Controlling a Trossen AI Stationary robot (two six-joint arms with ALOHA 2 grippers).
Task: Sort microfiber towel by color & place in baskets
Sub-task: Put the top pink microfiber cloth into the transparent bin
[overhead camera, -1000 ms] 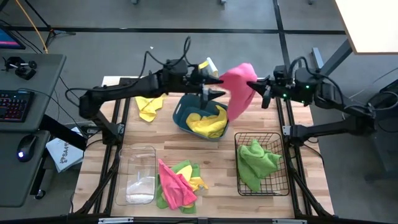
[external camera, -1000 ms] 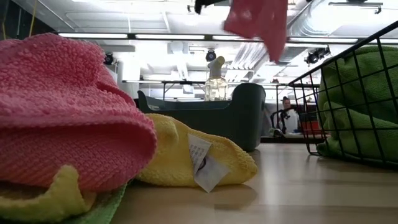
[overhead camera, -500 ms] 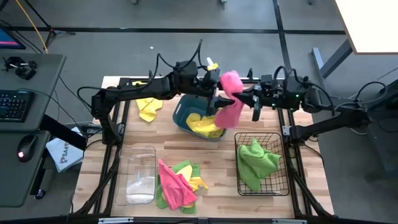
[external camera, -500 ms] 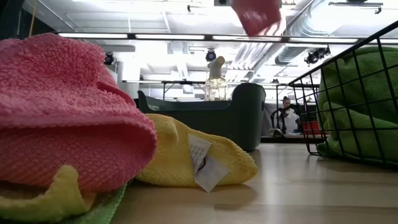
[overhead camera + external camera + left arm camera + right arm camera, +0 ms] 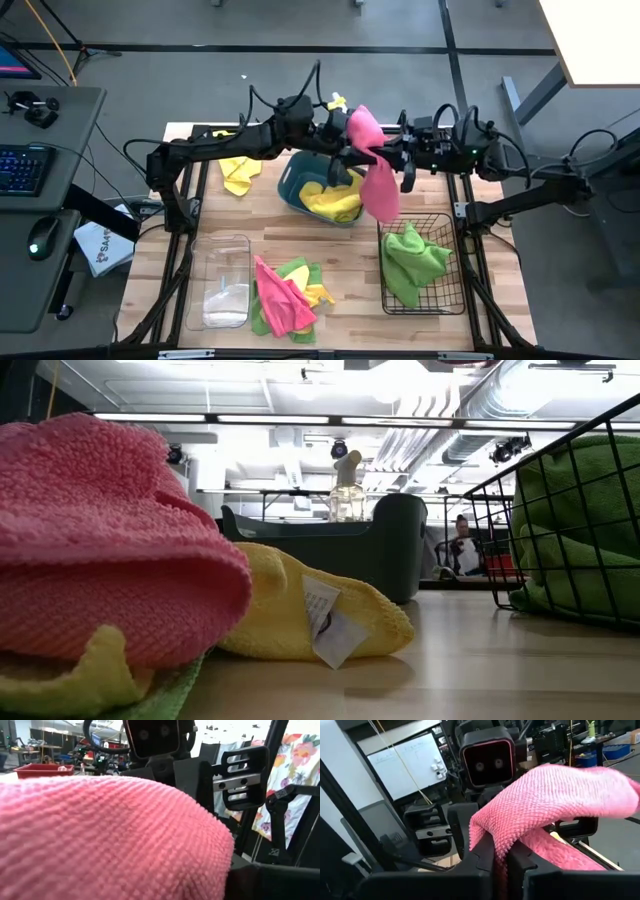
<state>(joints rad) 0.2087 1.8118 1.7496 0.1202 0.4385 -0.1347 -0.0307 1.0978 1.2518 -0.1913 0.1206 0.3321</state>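
Note:
A pink towel [image 5: 372, 165] hangs high over the gap between the teal tub [image 5: 292, 190] and the black wire basket [image 5: 445, 285]. My right gripper [image 5: 501, 865] is shut on it, reaching in from the table's right. My left gripper [image 5: 345, 148] faces it from the left. The towel's upper part [image 5: 110, 835] bulges over that gripper and fills the left wrist view, hiding how it stands. The teal tub holds yellow towels [image 5: 335, 200]. A green towel [image 5: 410, 258] lies in the wire basket. The clear tub [image 5: 225, 280] stands near left. My right gripper pinches a fold of the pink towel [image 5: 500, 845] between its two fingers [image 5: 482, 862]. They come level from the table's right side. The towel is lifted clear of the table. One part arches toward my left arm, and the rest [image 5: 382, 195] hangs slack below.
A heap of pink, green and yellow towels [image 5: 285, 295] lies at the near middle, close in the low view [image 5: 110, 560]. One yellow towel [image 5: 240, 172] lies at the far left. A spray bottle [image 5: 338, 103] stands behind the teal tub.
My right gripper has carried the pink towel toward the table's left, up to my left gripper. The towel has risen out of the top of the low view. Its upper part now bulges against my left gripper, and its lower part hangs longer.

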